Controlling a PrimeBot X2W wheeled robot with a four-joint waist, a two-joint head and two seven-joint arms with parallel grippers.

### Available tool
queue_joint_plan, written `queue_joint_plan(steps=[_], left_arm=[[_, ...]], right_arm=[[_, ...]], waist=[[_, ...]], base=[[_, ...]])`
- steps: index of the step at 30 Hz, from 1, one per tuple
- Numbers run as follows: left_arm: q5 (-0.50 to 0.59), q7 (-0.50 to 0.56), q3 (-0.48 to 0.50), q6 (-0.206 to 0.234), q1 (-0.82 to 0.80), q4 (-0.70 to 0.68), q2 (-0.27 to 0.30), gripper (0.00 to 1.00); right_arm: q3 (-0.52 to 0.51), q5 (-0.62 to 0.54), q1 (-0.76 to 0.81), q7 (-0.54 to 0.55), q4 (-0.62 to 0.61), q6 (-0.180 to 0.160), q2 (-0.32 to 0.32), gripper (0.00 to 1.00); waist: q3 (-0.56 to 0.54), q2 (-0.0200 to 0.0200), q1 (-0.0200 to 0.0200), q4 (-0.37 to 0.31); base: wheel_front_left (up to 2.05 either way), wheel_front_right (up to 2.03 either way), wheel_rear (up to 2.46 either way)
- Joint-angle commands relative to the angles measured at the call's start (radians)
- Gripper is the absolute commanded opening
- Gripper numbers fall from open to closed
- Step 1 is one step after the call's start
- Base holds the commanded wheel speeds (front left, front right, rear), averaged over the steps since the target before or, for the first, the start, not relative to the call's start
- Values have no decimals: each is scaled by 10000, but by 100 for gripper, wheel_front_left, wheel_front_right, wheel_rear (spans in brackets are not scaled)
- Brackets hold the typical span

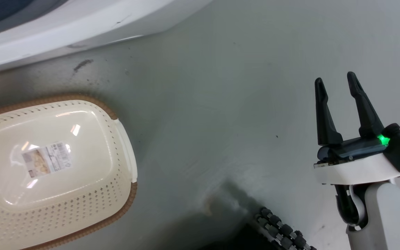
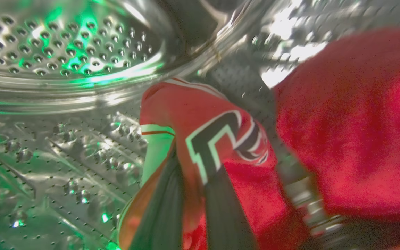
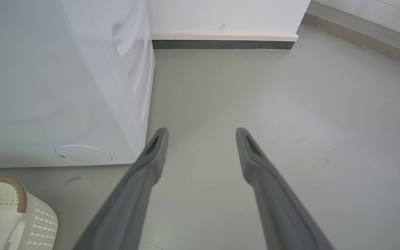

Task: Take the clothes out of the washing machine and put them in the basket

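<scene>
We see the drum as bright polished steel, dimpled and pierced with small holes. The clothes are soft, matt red knit cloth with a slightly fuzzy nap. The basket is glossy cream plastic with a brown woven-look rim and a paper label. The washing machine has a smooth, glossy white casing. The floor is smooth grey with a dull sheen, scuffed on the left. The right gripper has matt black fingers.

— What is seen on the right gripper?
— Two long black fingers are set on a white base. A green light is lit beside them.
— And lower down?
— A round white forearm is seen, and a black bumpy strip.
</scene>
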Motion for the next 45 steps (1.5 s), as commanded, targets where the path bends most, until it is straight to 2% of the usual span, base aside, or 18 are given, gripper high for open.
queue_joint_plan(steps=[1, 3, 12, 16, 20, 23, 28, 37, 45], left_arm=[[-348, -798, 243, 236, 486, 196, -353, 0], [-749, -1706, 535, 427, 987, 506, -689, 0], [-1568, -5297, 938, 640, 3236, 1809, -2061, 0], [-1730, -6184, 1088, 709, 4102, 2083, -2618, 0], [-1777, -6355, 1342, 850, 4784, 1891, -2940, 0], [-1537, -6375, 2006, 1192, 5527, 884, -3082, 0], [-1000, -6371, 3217, 1489, 7270, -746, -3278, 0], [265, -6371, 4588, 1468, 10052, -3305, -3517, 0], [401, -6370, 5009, 1642, 12448, -5399, -3626, 0]], right_arm=[[-179, -162, -172, -21, 56, -7, 7, 100], [-342, -285, -197, -21, 102, -7, 6, 100], [-898, -1026, 125, -21, 262, -7, -1, 100], [-1120, -1339, 387, -21, 371, -7, -1, 100], [-1181, -1519, 574, -21, 453, -7, -1, 100], [-1252, -1622, 764, -21, 518, -7, -1, 100], [-1258, -1802, 1049, -21, 658, -7, 1, 100], [-1375, -1973, 1505, -21, 897, -7, 3, 100], [-1571, -1991, 1903, -21, 988, -7, 3, 100]], waist=[[-561, 0, 0, 361], [-914, 0, 0, 540], [-2780, 0, 0, 1402], [-3577, 0, 0, 1784], [-4107, 0, 0, 2031], [-4561, 0, 0, 2268], [-5306, 0, 0, 2625], [-6463, 0, 0, 3154], [-7069, 0, 0, 3557]], base=[[0, 0, 0], [0, 0, 0], [0, 0, 0], [0, 0, 0], [0, 0, 0], [0, 0, 0], [0, 0, 0], [0, 0, 0], [0, 0, 0]])
